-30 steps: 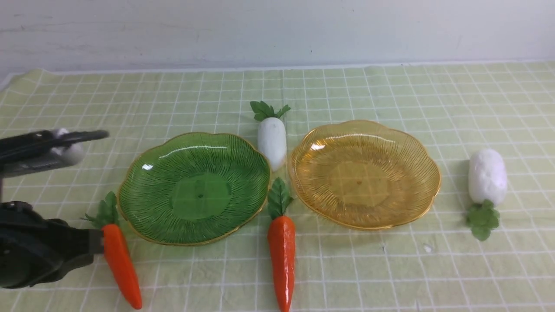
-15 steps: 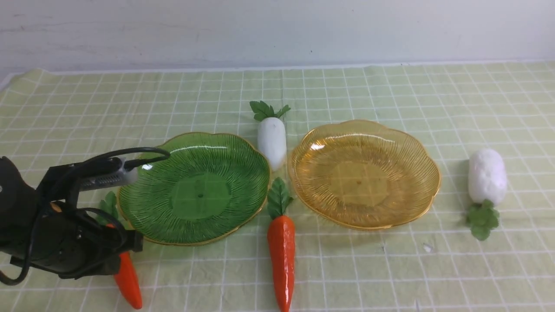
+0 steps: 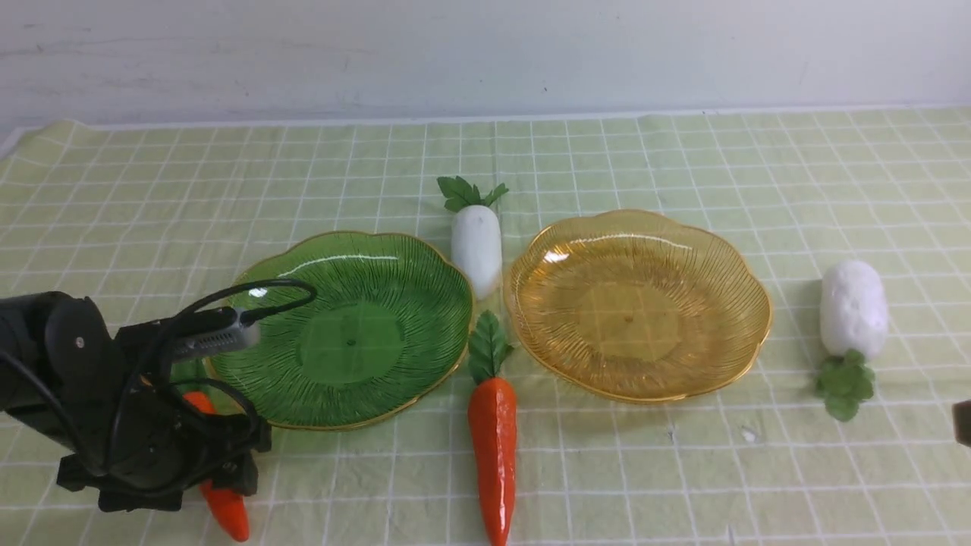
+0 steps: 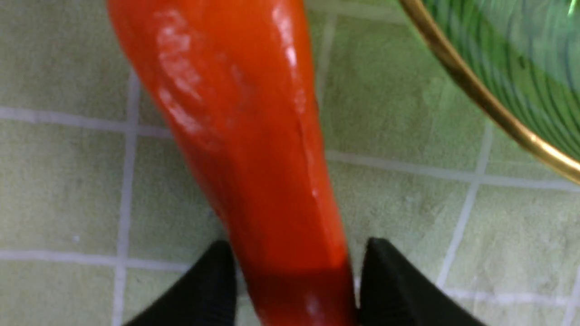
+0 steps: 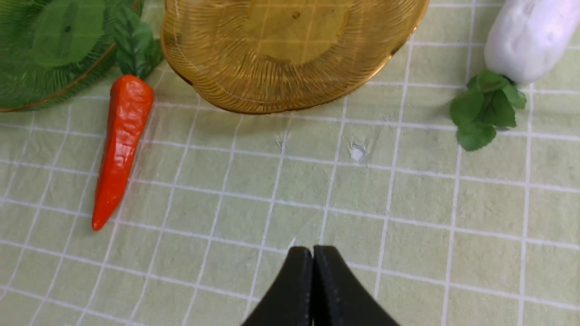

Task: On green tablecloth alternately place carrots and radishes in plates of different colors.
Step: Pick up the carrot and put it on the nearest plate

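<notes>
The green tablecloth (image 3: 683, 470) carries a dark green plate (image 3: 341, 334) and an amber plate (image 3: 637, 303), both empty. One carrot (image 3: 227, 516) lies at the green plate's near left. My left gripper (image 3: 220, 485) is down over it, and in the left wrist view its fingers (image 4: 389, 280) are closing on both sides of this carrot (image 4: 253, 136). A second carrot (image 3: 493, 447) lies between the plates in front. One radish (image 3: 476, 246) lies between the plates behind, another radish (image 3: 853, 307) right of the amber plate. My right gripper (image 5: 312, 253) is shut and empty above bare cloth.
The green plate's gold rim (image 4: 489, 108) is close beside the left carrot. A white wall runs behind the cloth's far edge. A sliver of the right arm (image 3: 963, 422) shows at the right border.
My left arm has swung in from the left and come down over the left carrot, covering most of it. The carrot, plates and radishes have not moved.
</notes>
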### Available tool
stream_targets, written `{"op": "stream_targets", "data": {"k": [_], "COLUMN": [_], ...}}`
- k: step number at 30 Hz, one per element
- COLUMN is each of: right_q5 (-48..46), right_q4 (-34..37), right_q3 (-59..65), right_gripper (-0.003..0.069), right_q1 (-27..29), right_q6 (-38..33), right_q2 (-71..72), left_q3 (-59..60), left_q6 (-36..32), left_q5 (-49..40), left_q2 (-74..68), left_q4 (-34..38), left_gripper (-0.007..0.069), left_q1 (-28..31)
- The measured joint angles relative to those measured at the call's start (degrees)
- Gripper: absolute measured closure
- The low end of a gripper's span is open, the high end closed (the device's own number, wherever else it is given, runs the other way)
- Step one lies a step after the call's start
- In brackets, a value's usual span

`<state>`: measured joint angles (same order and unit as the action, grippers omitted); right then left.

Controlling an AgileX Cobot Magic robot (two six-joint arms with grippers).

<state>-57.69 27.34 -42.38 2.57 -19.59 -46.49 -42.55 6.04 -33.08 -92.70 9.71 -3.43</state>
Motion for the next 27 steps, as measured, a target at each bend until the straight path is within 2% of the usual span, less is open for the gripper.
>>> {"op": "stream_targets", "data": {"k": [1,2,10,15,21,27], "right_q5": [0.2,0.2,0.8,2.4,4.7,7.0], "right_q4": [0.2,0.3,0.7,-0.5,-10.0,-21.6], "right_q3": [0.0,0.0,0.0,-0.9,-5.9,-11.3], "right_gripper": [0.0674,0.0674,0.0674,0.0674,0.0674,0.0669], "right_q1": [0.0,0.0,0.0,0.0,0.0,0.0], "right_q6": [-0.2,-0.2,-0.4,2.4,11.0,22.1], "right_q2": [0.0,0.0,0.0,-0.8,-7.0,-17.6], "left_q3": [0.0,0.0,-3.5,-9.5,-16.3,-18.6], "left_q6": [0.1,0.4,3.9,-0.6,-7.2,-7.4], "left_q5": [-0.8,-1.4,-4.2,-2.3,1.0,1.6], "left_q2": [0.3,0.9,12.2,15.8,11.2,2.6], "left_q4": [-0.4,-0.8,-4.2,-2.9,0.0,0.2], "left_gripper": [0.0414,0.0435,0.0419,0.0419,0.0419,0.0405], "left_q1": [0.0,0.0,-0.3,-2.7,-7.8,-8.8]}}
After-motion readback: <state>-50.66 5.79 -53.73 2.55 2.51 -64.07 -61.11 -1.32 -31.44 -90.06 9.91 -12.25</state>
